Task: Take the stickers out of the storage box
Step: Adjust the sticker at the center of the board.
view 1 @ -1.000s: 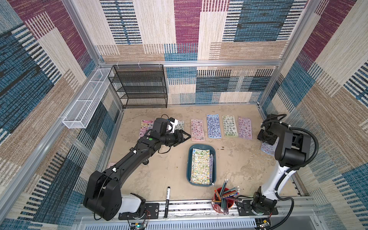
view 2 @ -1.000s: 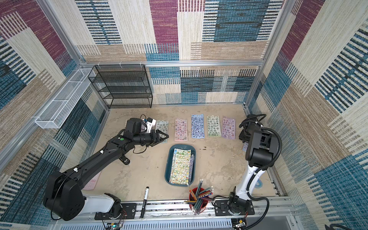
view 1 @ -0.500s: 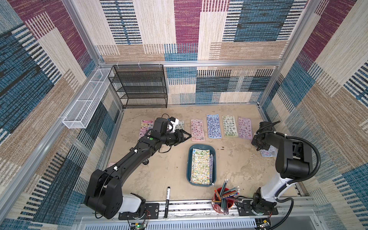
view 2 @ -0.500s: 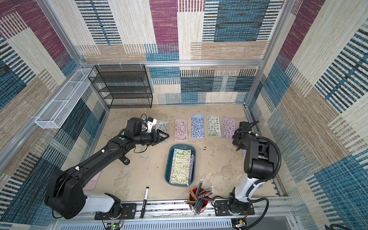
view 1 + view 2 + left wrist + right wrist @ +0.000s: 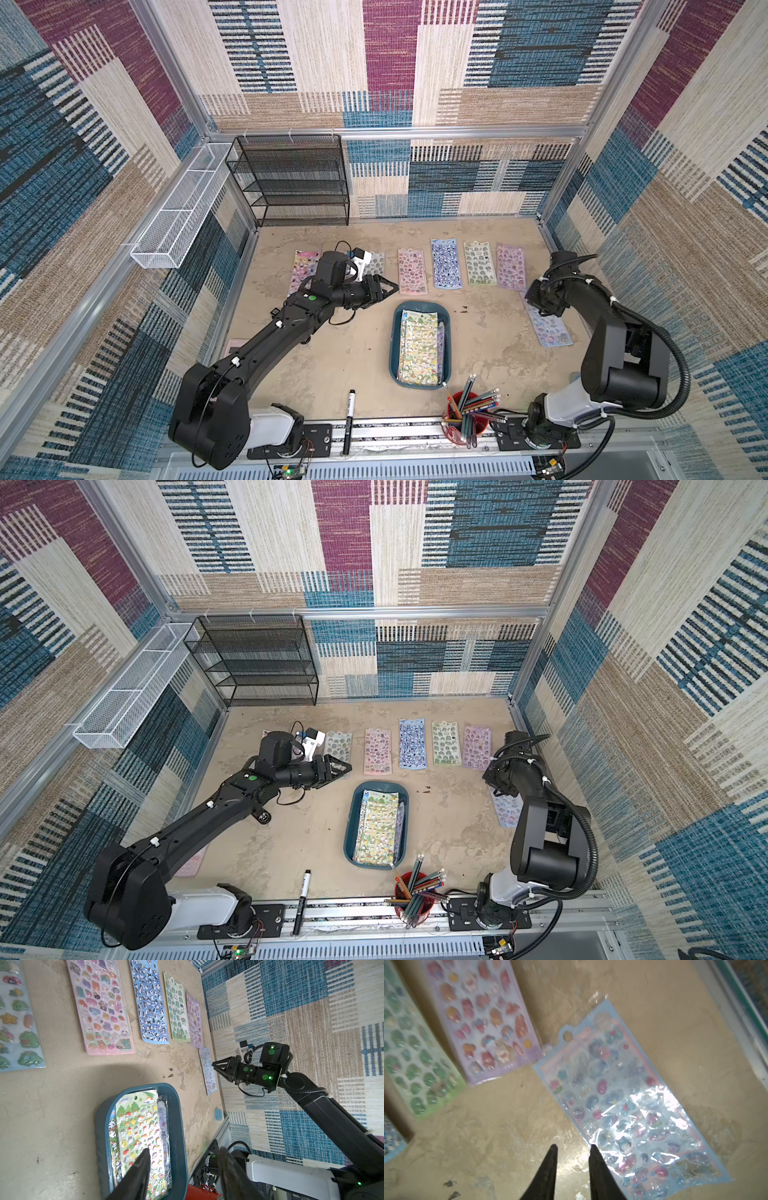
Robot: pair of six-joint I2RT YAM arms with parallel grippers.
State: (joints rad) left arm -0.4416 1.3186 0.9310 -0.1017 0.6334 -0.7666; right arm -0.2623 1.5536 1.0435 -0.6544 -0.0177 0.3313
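The storage box (image 5: pixel 395 353) (image 5: pixel 350 825) is a teal tub near the table's front middle, with stickers (image 5: pixel 419 347) (image 5: pixel 141 1132) stacked inside, a green animal sheet on top. More sticker sheets lie in a row behind it: pink (image 5: pixel 411 271), blue (image 5: pixel 446 264), green (image 5: pixel 479 263), lilac (image 5: pixel 510 266). A pale blue sheet (image 5: pixel 546 326) (image 5: pixel 623 1105) lies at the right. My left gripper (image 5: pixel 392 286) (image 5: pixel 184 1148) hovers open and empty behind the box's left. My right gripper (image 5: pixel 528 296) (image 5: pixel 573 1145) stands slightly open and empty at the pale blue sheet's edge.
A black mesh rack (image 5: pixel 299 183) stands at the back left and a white wire basket (image 5: pixel 178 212) hangs on the left wall. A red cup of pencils (image 5: pixel 467 415) and a black marker (image 5: pixel 349 419) sit at the front edge. Another sheet (image 5: pixel 303 270) lies behind my left wrist.
My right gripper has shifted left, away from the right wall, and its arm has swung higher and outward, uncovering the pale blue sheet. The left arm has hardly moved.
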